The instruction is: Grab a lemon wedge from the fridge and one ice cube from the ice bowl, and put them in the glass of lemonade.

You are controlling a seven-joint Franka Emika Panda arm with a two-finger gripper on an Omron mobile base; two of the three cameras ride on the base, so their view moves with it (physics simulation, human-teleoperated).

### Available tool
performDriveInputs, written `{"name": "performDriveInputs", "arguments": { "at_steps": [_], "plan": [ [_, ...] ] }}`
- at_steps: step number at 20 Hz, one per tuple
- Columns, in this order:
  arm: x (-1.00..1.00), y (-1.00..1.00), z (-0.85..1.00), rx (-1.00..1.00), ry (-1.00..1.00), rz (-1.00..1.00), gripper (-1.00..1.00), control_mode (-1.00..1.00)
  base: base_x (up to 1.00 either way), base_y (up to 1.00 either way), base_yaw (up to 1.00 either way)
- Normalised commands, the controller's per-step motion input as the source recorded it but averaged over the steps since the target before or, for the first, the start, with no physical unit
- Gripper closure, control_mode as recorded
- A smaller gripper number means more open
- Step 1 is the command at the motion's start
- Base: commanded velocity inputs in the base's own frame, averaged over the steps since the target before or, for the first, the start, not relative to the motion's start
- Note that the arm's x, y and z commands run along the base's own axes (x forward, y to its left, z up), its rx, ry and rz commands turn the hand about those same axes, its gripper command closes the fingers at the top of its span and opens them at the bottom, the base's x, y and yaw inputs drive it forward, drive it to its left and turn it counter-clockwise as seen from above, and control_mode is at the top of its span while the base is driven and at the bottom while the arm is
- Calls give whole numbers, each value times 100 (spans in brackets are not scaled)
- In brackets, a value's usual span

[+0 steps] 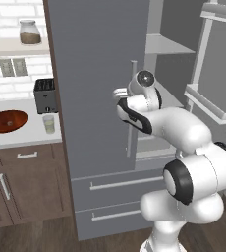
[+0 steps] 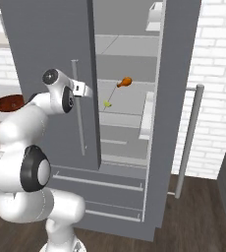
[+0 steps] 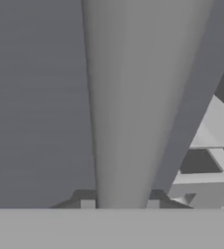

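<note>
The hand (image 2: 88,91), jaws narrowed around the left fridge door's handle (image 2: 78,106), has the tiny lemon wedge (image 2: 107,104) just beyond it on a shelf: light, slippery, best pinched across its flat sides.

The claw (image 2: 89,91) sat against the fridge (image 2: 46,59) door's handle (image 2: 78,113), its tips too small to tell whether they gripped. The lemon wedge (image 2: 107,104) was a mere yellow speck. The bowl (image 1: 7,121) was cut by the left edge.
</note>
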Motion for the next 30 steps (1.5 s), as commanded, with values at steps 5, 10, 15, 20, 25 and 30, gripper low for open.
{"name": "performDriveInputs", "arguments": {
  "at_steps": [5, 10, 15, 20, 25, 30],
  "plan": [
    [-17, 59, 1, 0, -4, 0, 100, -100, 0, 0, 0],
    [-30, 68, 13, 2, -8, 0, 100, -100, 0, 0, 0],
    [-46, 51, 34, 4, -1, 0, 100, -100, 0, 0, 0],
    [-87, 38, 64, 4, 0, 0, 100, -100, 0, 0, 0],
    [-100, 23, 51, 0, 0, 7, 100, -100, 0, 0, 0],
    [-100, 5, 65, 0, 0, 16, 100, -100, 0, 0, 0]
  ]
}}
